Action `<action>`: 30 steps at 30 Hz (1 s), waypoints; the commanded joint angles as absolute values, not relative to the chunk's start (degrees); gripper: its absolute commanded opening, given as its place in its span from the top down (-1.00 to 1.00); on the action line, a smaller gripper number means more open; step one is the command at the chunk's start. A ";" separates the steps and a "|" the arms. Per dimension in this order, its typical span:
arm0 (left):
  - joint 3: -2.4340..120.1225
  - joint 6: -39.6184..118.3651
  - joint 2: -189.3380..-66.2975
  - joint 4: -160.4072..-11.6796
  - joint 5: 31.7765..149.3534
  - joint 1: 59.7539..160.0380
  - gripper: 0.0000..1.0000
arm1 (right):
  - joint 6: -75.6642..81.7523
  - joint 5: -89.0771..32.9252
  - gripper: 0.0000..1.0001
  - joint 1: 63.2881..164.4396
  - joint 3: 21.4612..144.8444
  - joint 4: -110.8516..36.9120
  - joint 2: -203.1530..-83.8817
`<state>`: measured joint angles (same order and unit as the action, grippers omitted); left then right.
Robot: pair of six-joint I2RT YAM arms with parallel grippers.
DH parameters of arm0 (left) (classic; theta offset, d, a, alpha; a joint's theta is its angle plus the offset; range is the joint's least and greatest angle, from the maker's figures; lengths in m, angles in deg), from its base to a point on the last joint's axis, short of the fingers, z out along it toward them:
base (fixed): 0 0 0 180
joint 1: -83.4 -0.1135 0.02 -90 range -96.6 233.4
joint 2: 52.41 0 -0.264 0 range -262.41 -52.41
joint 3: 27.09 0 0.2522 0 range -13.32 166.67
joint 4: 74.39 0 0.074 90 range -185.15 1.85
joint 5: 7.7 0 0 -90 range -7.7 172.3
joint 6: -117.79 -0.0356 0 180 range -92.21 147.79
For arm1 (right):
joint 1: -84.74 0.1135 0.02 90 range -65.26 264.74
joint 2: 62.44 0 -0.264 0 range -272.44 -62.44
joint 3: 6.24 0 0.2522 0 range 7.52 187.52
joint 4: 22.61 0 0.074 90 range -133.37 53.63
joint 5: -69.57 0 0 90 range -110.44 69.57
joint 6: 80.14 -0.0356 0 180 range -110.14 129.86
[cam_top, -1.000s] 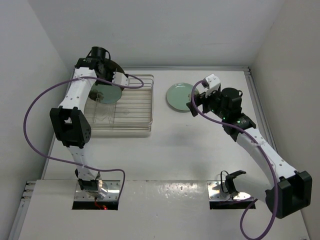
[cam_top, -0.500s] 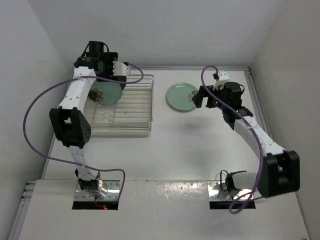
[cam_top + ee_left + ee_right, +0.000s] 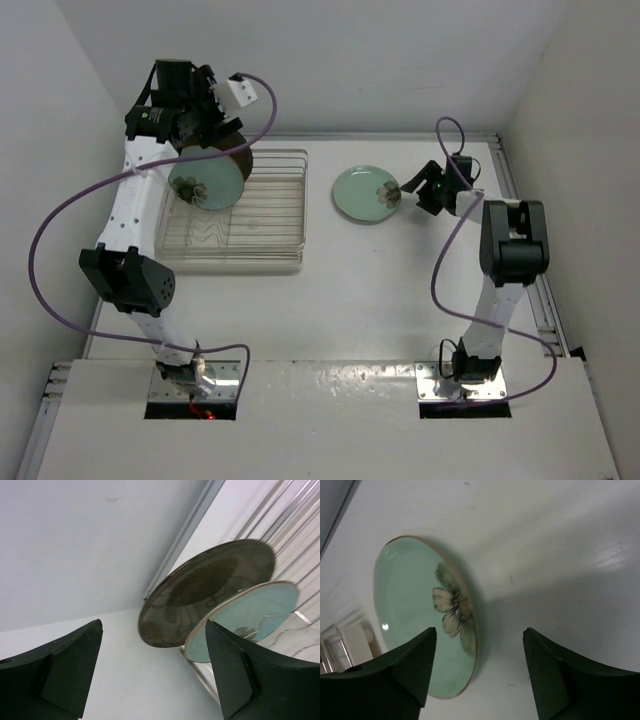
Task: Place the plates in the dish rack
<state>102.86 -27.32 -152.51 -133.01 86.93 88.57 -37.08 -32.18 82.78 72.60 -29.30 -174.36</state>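
Right wrist: right gripper apart just short of mint plate rim; shallow bite may slip; left gripper apart, empty

High rear overview; two close wrist views

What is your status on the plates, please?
Left gripper open near rack, brown plate and green plate standing inside. Right gripper open, nearing last plate's rim. Nothing blocking.

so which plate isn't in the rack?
The flat green plate by the right gripper; the brown plate and other green plate stand in the dish rack.
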 commanded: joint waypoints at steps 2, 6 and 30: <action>105.85 -17.12 -150.94 -138.06 87.14 90.69 -0.76 | -49.11 -36.61 -0.32 81.66 79.40 -26.70 -183.01; 109.98 -14.84 -151.73 -140.00 86.61 91.31 -0.76 | -52.10 -37.74 -0.17 82.63 82.66 -28.21 -189.34; 118.51 -16.42 -157.52 -141.06 88.28 91.83 -0.79 | -44.46 -41.44 1.00 84.30 87.75 -46.03 -194.35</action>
